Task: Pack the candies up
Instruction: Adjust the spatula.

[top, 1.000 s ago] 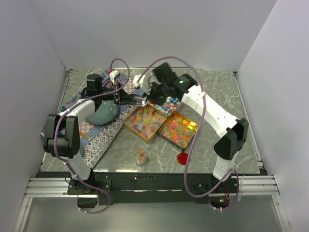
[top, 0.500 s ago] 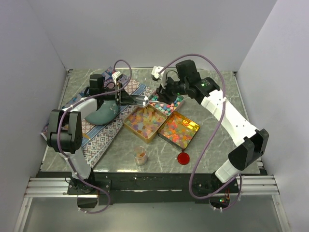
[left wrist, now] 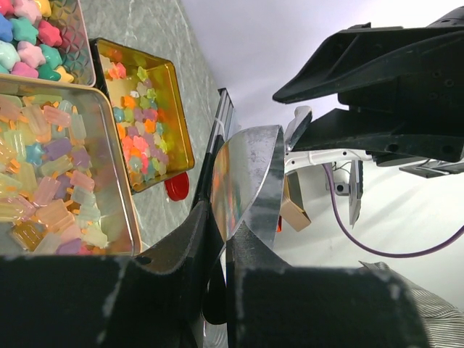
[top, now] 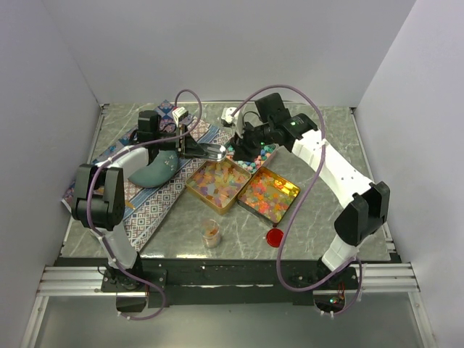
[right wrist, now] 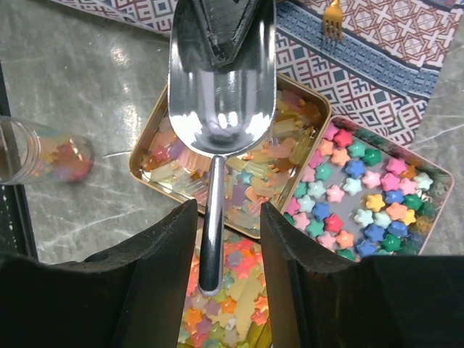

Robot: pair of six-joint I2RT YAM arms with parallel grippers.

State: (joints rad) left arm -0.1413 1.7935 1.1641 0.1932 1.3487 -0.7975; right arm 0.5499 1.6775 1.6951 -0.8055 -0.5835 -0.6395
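Jaws of the left gripper [left wrist: 225, 221] pinch the scoop [right wrist: 221, 80] by its bowl; those of the right gripper [right wrist: 225, 210] stand spread about its handle. The candies [right wrist: 239, 181] sit mostly in three tins [left wrist: 179, 109] — few show in the jar [top: 210, 230], so packing seems barely begun.

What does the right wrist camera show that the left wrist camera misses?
Only the right wrist view shows the glass jar with a few sweets inside and the gold fork. Only the left wrist view shows the red disc beyond the trays. Both show the metal scoop and the three tins filled with candies.
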